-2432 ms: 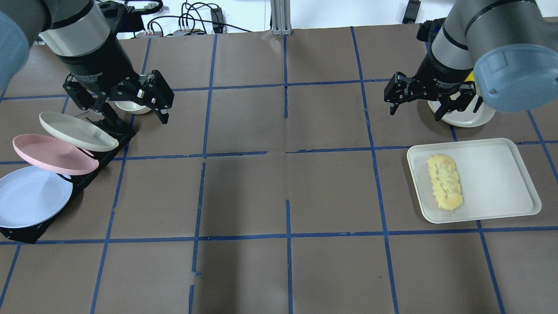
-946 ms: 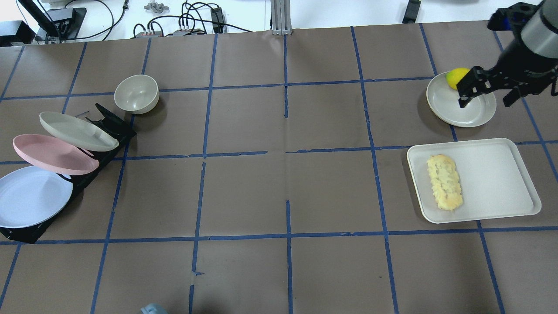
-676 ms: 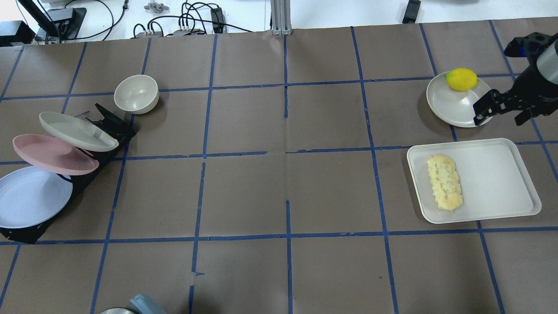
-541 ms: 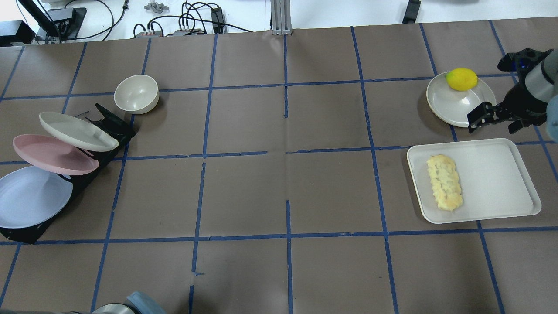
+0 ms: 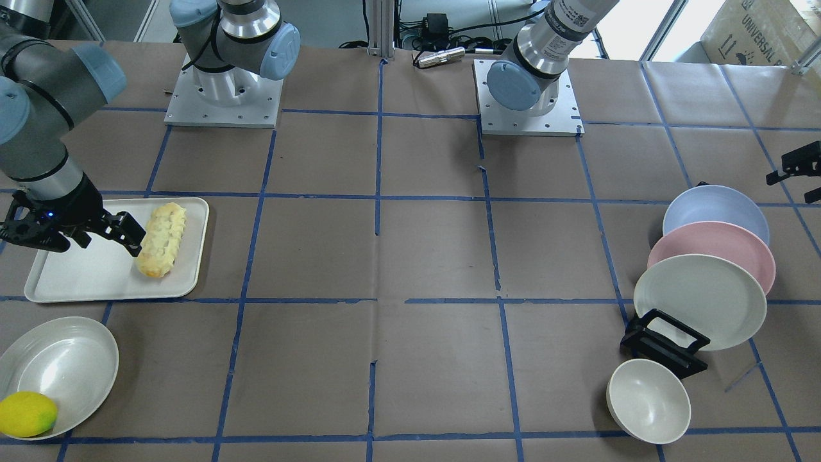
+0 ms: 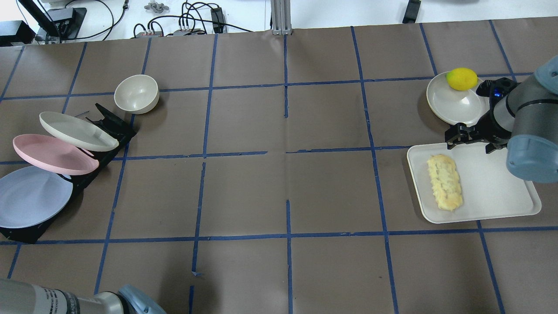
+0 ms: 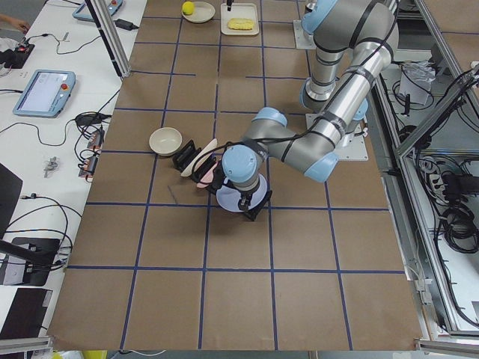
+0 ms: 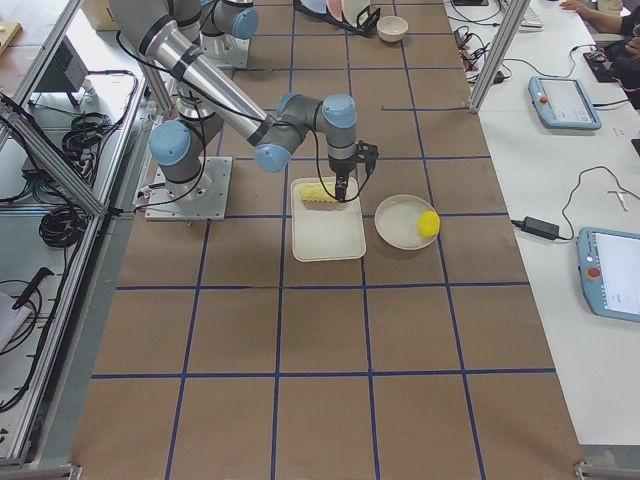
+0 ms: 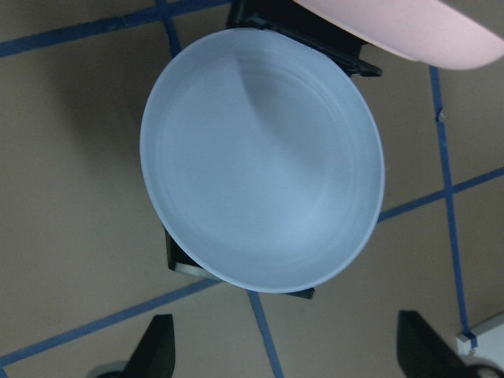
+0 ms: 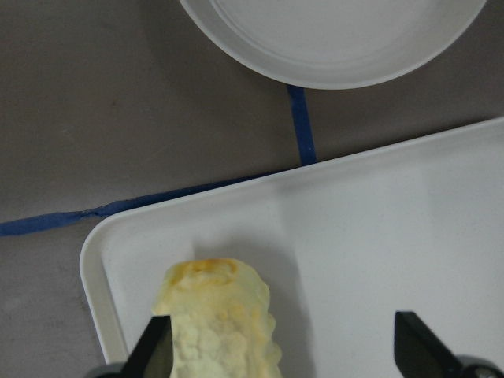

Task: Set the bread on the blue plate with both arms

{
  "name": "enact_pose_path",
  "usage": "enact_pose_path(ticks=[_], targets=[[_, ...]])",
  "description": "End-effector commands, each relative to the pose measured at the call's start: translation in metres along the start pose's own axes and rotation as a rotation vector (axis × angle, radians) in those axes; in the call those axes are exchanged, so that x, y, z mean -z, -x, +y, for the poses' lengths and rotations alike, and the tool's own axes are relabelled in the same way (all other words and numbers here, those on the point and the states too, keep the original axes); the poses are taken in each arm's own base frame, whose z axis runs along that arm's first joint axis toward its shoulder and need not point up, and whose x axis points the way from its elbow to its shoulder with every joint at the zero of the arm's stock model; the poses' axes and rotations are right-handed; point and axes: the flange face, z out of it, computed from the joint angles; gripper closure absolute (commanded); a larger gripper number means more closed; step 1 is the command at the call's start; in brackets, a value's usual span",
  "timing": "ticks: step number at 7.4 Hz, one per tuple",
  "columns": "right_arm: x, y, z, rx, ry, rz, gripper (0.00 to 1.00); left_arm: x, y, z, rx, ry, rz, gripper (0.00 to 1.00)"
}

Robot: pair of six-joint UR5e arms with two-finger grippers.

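Observation:
The bread lies on the left part of a white tray. It also shows in the front view and the right wrist view. My right gripper is open and empty. It hangs over the tray's far edge, just beyond the bread's golden end, and one fingertip is beside that end. The blue plate leans in the lowest slot of a black rack. My left gripper is open and empty beside the blue plate, on the robot's side of it.
A pink plate and a cream plate lean in the same rack. A cream bowl stands past the rack. A lemon sits on a cream plate just beyond the tray. The left arm's elbow shows at the overhead view's bottom left.
The right gripper has moved from the lemon's plate toward the robot, to the tray's far edge by the bread. The left arm left its back position and now enters at the bottom left.

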Motion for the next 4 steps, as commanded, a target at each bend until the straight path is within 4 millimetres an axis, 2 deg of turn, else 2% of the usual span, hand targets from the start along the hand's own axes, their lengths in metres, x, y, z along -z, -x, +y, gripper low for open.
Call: enact_pose_path(ticks=[1, 2, 3, 4], targets=[[-0.019, 0.011, 0.019, -0.014, 0.045, -0.017, 0.00, -0.041, 0.025, -0.014, 0.017, -0.017, 0.041, 0.01], [-0.029, 0.014, 0.031, -0.016, 0.072, -0.023, 0.00, -0.066, 0.039, -0.026, 0.005, -0.069, 0.040, 0.01], [-0.034, 0.015, 0.036, -0.013, 0.084, -0.026, 0.00, -0.068, 0.048, -0.030, 0.001, -0.069, 0.027, 0.01], [-0.038, 0.016, 0.040, -0.014, 0.094, -0.028, 0.00, -0.079, 0.048, -0.030, 0.001, -0.063, 0.047, 0.01]])
